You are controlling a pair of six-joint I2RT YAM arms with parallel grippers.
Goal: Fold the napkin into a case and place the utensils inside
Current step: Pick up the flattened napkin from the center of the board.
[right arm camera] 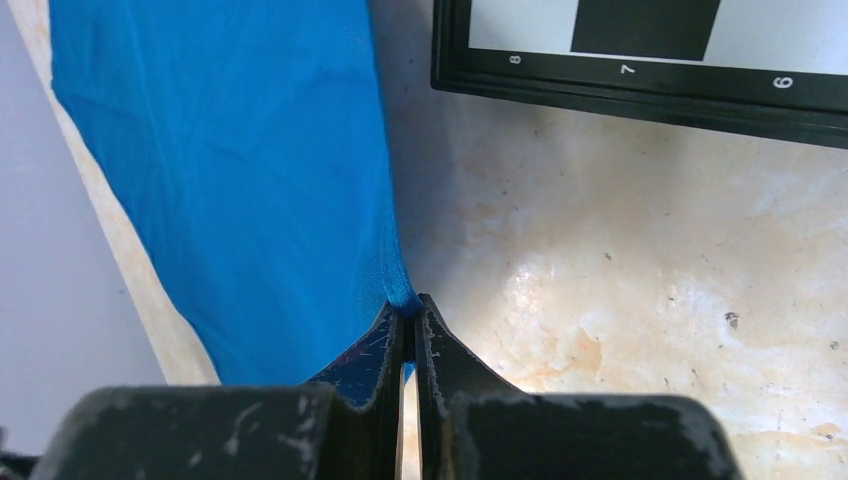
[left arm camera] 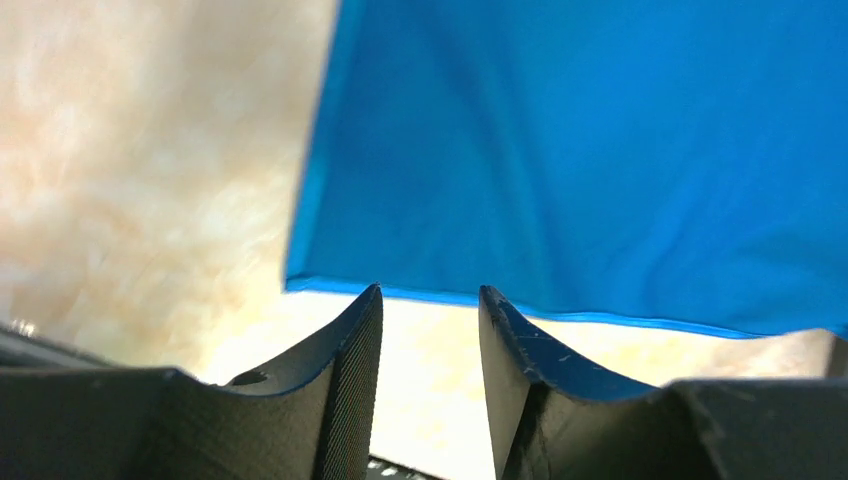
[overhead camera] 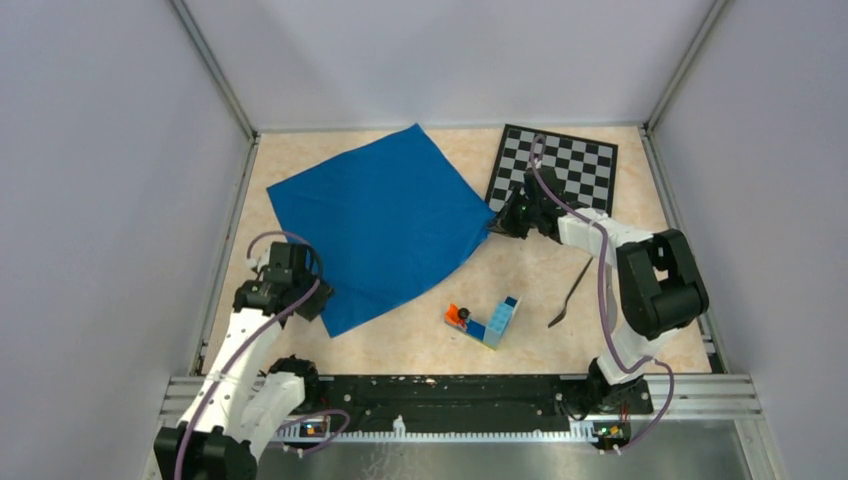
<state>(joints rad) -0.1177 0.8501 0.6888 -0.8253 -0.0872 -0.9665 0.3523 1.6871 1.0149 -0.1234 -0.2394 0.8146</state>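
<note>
Beige tabletop (overhead camera: pixel 420 345) holds the limp, likely slippery napkin (overhead camera: pixel 385 225) left of centre, best pinched at corners: my right pincer (right arm camera: pixel 409 312) clenches its right corner, my left pincer (left arm camera: pixel 430 300), parted and empty, hovers at its lower-left edge.

Bright, even overhead light; shadows faint.
Surface (left arm camera: pixel 150 180) washed out, napkin (left arm camera: pixel 600 150) soft in left wrist view; glare patch on surface in right wrist view; top view sharp.
</note>
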